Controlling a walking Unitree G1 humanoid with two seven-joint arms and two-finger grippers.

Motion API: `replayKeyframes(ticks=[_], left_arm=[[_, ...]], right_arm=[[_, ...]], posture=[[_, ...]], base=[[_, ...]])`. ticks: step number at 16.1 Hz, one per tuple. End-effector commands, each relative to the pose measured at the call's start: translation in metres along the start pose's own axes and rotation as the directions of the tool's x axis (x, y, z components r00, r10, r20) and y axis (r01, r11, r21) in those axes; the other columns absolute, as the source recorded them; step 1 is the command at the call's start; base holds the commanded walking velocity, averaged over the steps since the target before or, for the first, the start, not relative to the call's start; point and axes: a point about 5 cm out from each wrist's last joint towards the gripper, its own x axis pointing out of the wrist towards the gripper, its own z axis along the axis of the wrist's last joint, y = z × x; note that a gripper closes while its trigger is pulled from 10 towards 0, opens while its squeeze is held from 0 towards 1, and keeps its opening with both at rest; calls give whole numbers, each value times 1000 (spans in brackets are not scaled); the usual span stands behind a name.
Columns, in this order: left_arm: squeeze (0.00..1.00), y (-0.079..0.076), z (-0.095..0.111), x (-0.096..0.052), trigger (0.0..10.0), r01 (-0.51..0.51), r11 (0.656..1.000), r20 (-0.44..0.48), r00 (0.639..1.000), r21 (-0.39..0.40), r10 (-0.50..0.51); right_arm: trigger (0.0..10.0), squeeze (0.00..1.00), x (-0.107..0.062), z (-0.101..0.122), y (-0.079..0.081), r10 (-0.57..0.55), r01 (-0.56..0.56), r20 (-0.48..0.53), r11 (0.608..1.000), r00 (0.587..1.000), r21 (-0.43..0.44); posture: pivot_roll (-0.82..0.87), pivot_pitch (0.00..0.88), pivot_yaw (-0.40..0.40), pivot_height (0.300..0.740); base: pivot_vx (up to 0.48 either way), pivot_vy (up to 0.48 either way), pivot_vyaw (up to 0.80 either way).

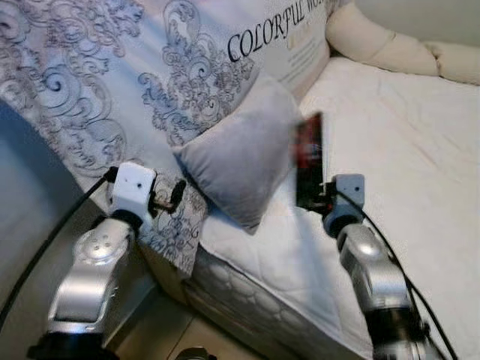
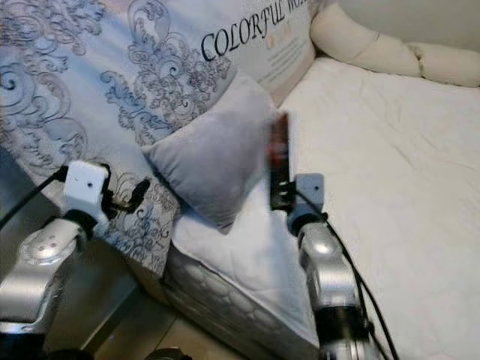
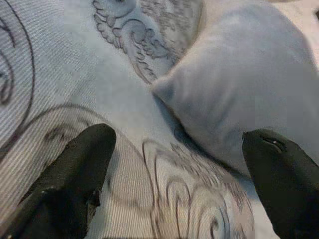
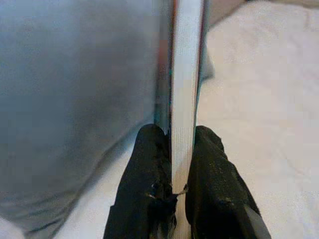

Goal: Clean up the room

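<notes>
My right gripper point(image 1: 313, 196) is shut on a thin book point(image 1: 309, 159) with a dark red cover, held upright above the white mattress point(image 1: 405, 172). Its white page edge point(image 4: 185, 84) runs up between the two black fingers point(image 4: 149, 164), close beside a grey cushion point(image 1: 240, 161). My left gripper point(image 1: 177, 195) is open over the patterned grey-blue duvet point(image 1: 90, 97), just short of the cushion's corner point(image 3: 164, 92). Nothing lies between its fingers point(image 3: 75, 174).
A pillow printed with "COLORFUL" point(image 1: 289, 45) leans at the head of the bed. Cream bolster cushions point(image 1: 397, 49) line the far edge. The mattress edge point(image 1: 240, 296) drops to the floor point(image 1: 150, 330) beside a grey wall on the left.
</notes>
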Motion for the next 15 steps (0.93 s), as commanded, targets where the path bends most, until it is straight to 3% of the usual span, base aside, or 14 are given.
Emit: replayKeyframes(ticks=[1,3,4,6,7,9,10,11,13,15], left_arm=[[0,-6,3,-3,10000,60,998,3,998,8,-60],[0,-9,-1,-8,10000,113,993,-17,994,23,-112],[0,-10,-3,-15,10000,177,983,-31,984,48,-176],[0,-11,0,-16,10000,233,969,-35,972,85,-231],[0,-12,4,-16,10000,330,935,-53,944,130,-326],[0,-15,7,-16,10000,434,889,-77,901,144,-428],[0,-17,8,-17,10000,486,860,-99,874,155,-476],[0,-17,8,-17,10000,498,853,-105,867,157,-487],[0,-18,10,-13,10000,550,814,-131,835,189,-534],[0,-18,11,-10,10000,571,801,-135,821,179,-555]], right_arm=[[10000,0,8,18,-2,8,-10,66,999,998,32],[10000,0,15,19,-6,4,-7,40,997,999,72],[10000,0,23,14,-18,-25,31,-35,984,999,176],[10000,0,27,9,-27,-60,81,-96,968,994,236],[10000,0,30,-1,-37,-75,133,-174,928,982,347],[10000,0,31,-9,-43,-72,165,-222,885,972,435],[10000,0,31,-14,-43,-48,171,-246,844,968,508],[10000,0,31,-15,-42,-39,171,-252,831,967,529],[10000,0,28,-27,-44,3,204,-304,733,953,648],[10000,0,27,-30,-47,23,208,-301,674,953,709]], posture=[[146,0,11,740],[159,0,8,740],[192,0,-7,740],[213,0,-13,740],[227,0,-7,740],[228,0,13,740],[226,0,21,740],[224,0,26,740],[230,0,39,740],[232,0,40,740]], base=[[0,0,0],[0,0,0],[0,0,0],[0,0,0],[0,0,0],[0,0,0],[0,0,0],[0,0,0],[0,0,0],[0,0,0]])
